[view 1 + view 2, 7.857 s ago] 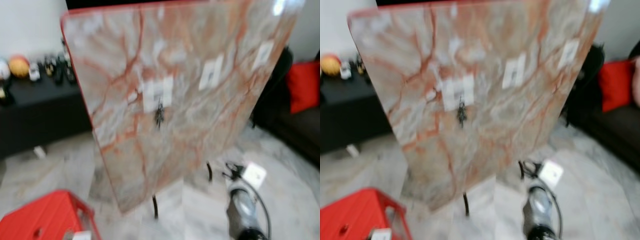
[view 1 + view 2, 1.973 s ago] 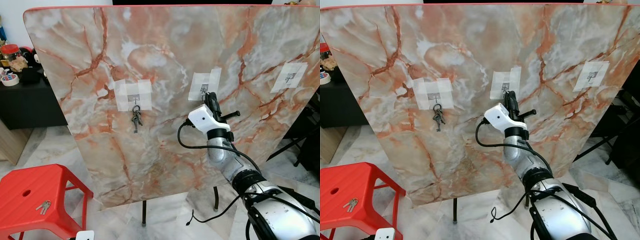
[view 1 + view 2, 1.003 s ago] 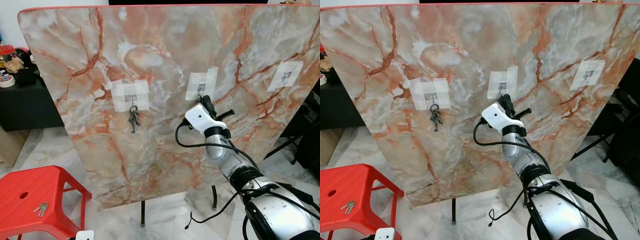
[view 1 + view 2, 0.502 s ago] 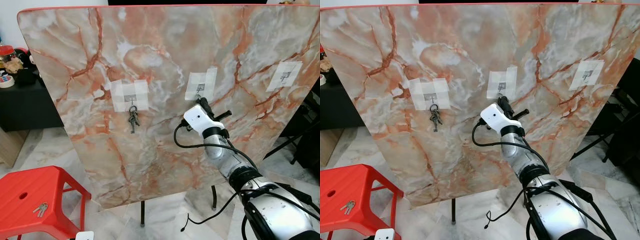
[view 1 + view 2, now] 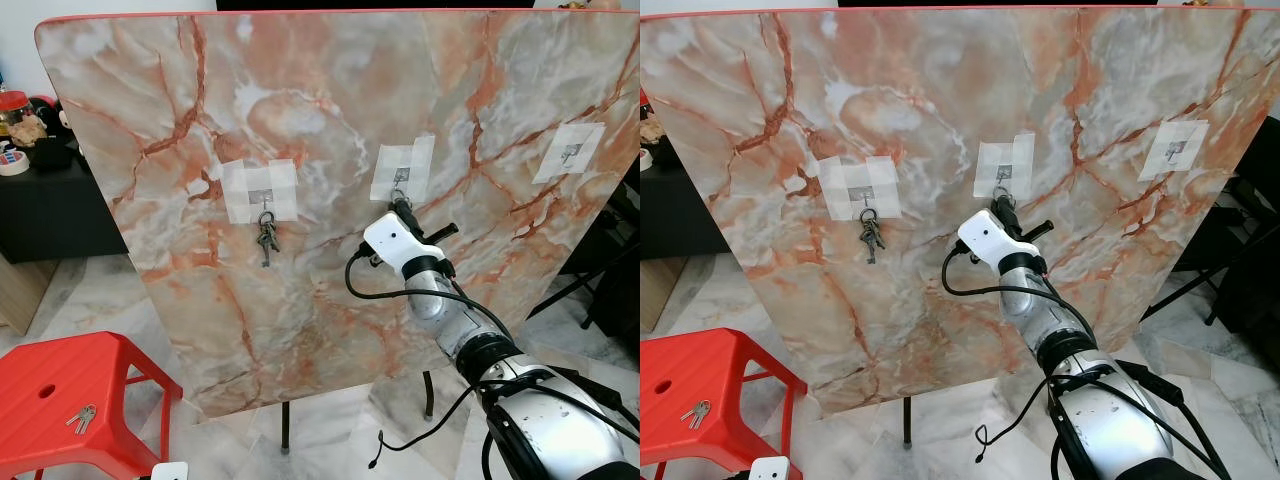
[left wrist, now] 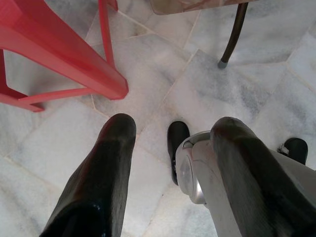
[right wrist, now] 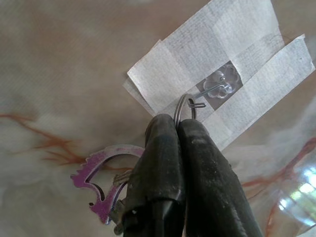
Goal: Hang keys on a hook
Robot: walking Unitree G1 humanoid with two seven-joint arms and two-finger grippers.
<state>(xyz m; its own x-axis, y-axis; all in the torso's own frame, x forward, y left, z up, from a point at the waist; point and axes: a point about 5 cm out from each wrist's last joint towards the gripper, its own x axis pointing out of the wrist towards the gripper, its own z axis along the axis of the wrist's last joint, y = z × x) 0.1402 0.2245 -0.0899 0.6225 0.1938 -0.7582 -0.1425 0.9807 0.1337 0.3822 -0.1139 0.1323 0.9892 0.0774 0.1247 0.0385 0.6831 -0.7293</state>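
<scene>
My right gripper (image 7: 178, 129) is shut on a thin key ring (image 7: 184, 104), and a curved purple charm (image 7: 101, 183) dangles beside its fingers. The ring's top meets the wire of the middle hook (image 7: 217, 89), which is taped to the upright marble board (image 5: 330, 100). From the head camera, the right gripper (image 5: 400, 208) sits just under that hook (image 5: 401, 173). Another bunch of keys (image 5: 266, 241) hangs from the left hook. A third hook (image 5: 571, 152) at the right is bare. My left gripper (image 6: 170, 128) hangs open over the floor.
A red stool (image 5: 60, 385) stands at the lower left with a loose pair of keys (image 5: 80, 418) on its seat. The board rests on thin dark legs (image 5: 286, 440). A black cabinet (image 5: 50, 200) with small items sits behind at the left.
My right gripper has moved a long way and risen, bringing the key ring against the middle hook. The left arm has also moved.
</scene>
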